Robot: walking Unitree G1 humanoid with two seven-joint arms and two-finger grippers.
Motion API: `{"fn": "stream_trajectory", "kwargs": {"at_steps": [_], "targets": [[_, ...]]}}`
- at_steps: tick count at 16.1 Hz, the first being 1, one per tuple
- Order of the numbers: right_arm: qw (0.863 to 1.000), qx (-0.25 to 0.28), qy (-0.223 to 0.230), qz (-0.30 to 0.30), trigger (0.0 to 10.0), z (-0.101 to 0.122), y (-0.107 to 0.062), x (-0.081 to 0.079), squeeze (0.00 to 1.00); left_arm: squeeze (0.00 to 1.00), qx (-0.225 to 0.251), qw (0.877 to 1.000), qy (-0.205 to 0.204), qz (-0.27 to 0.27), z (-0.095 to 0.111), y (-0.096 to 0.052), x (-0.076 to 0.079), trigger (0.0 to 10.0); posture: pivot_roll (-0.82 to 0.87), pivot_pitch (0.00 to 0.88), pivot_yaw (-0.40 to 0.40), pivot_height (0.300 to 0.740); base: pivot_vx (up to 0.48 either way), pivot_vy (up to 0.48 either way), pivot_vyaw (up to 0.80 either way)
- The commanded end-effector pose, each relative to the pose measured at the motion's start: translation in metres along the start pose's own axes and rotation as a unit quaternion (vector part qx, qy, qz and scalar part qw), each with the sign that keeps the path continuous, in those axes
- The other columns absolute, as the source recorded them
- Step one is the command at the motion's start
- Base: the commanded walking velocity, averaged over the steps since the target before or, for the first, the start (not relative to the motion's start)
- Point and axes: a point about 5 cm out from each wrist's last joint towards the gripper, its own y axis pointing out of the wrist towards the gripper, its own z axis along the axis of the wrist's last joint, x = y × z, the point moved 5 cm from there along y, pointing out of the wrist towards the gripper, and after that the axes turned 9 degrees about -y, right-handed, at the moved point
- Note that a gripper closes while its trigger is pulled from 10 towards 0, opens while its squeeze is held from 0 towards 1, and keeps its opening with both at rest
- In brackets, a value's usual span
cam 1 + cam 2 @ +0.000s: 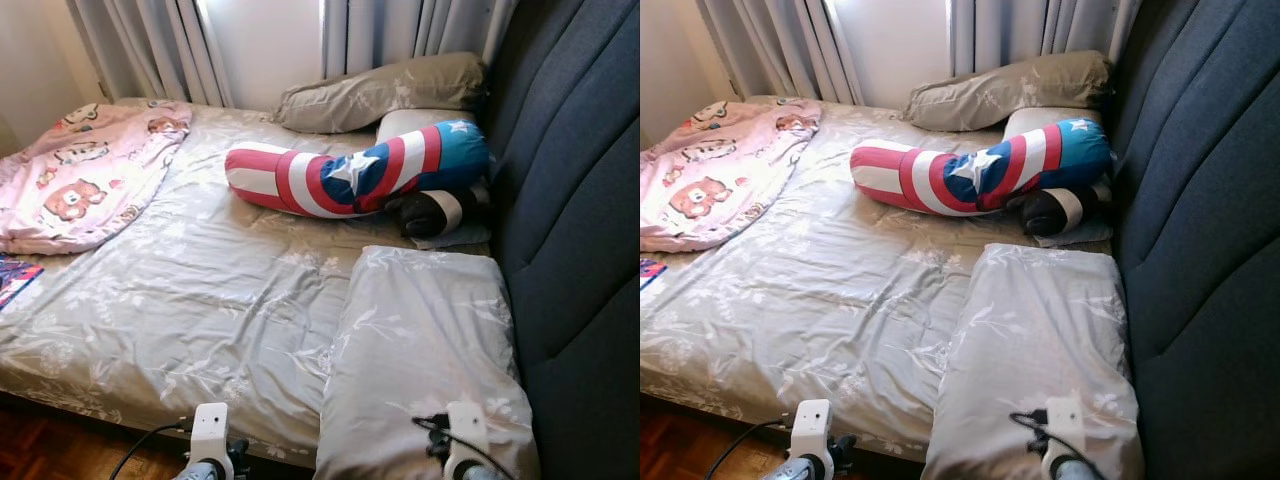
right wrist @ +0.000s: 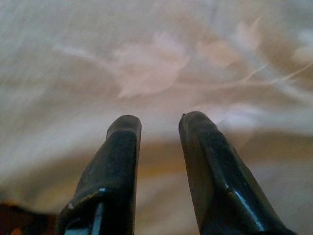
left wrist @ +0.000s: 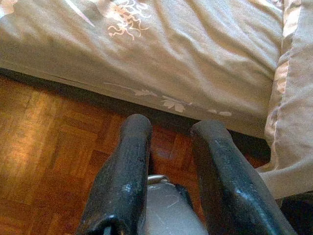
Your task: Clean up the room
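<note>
A bed with a grey floral sheet (image 1: 200,290) lies before me. A grey pillow (image 1: 420,350) rests at its near right corner by the dark headboard (image 1: 580,200). A red, white and blue bolster (image 1: 360,172) lies across the far part, with a second grey pillow (image 1: 380,92) behind it. A pink blanket (image 1: 85,175) is bunched at the far left. My left gripper (image 3: 171,128) is open above the wood floor at the bed's edge. My right gripper (image 2: 157,120) is open, close against the near pillow's fabric.
A black and white soft toy (image 1: 435,212) sits under the bolster's right end. A colourful book (image 1: 15,278) lies at the bed's left edge. Curtains (image 1: 160,45) hang behind the bed. Wood parquet floor (image 3: 54,147) runs along the near side.
</note>
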Motion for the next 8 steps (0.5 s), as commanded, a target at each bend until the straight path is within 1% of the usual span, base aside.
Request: {"fn": "stream_trajectory", "kwargs": {"at_steps": [1,3,4,5,6,7,8], "targets": [[1.0,-0.007,-0.003,0.001,10.0,-0.005,-0.001,0.0,0.0,0.0,-0.016,1.0,0.013,0.004,-0.01,-0.002,-0.004,10.0,-0.03,0.0,-0.005,0.74,0.0,0.0,0.0],[1.0,-0.006,-0.004,-0.003,10.0,-0.004,-0.001,0.005,0.0,0.0,-0.027,0.999,0.014,0.014,-0.014,-0.004,-0.013,10.0,-0.01,0.0,-0.009,0.74,0.0,0.0,0.0],[1.0,-0.005,-0.002,-0.006,10.0,-0.003,-0.001,0.006,0.0,0.0,-0.027,0.999,0.016,0.018,-0.015,-0.004,-0.015,10.0,-0.02,0.0,-0.005,0.74,0.0,0.0,0.0],[1.0,-0.004,0.004,-0.01,10.0,-0.004,-0.001,0.007,0.0,0.0,-0.028,0.999,0.008,0.025,-0.017,-0.005,-0.018,10.0,-0.01,0.0,-0.006,0.74,0.0,0.0,0.0],[1.0,-0.004,0.005,-0.01,10.0,-0.004,-0.001,0.007,0.0,0.0,-0.03,0.999,0.004,0.028,-0.018,-0.005,-0.019,10.0,-0.01,0.0,-0.006,0.74,0.0,0.0,0.0],[1.0,-0.01,-0.002,-0.004,10.0,-0.007,-0.002,0.003,0.0,0.0,-0.038,0.999,0.007,0.032,-0.023,-0.007,-0.022,10.0,-0.01,0.0,-0.011,0.74,0.0,0.0,0.0],[1.0,-0.011,0.001,-0.005,10.0,-0.008,-0.002,0.003,0.0,0.0,-0.041,0.998,0.009,0.035,-0.025,-0.008,-0.024,10.0,-0.01,0.0,-0.008,0.74,0.0,0.0,0.0]]}}
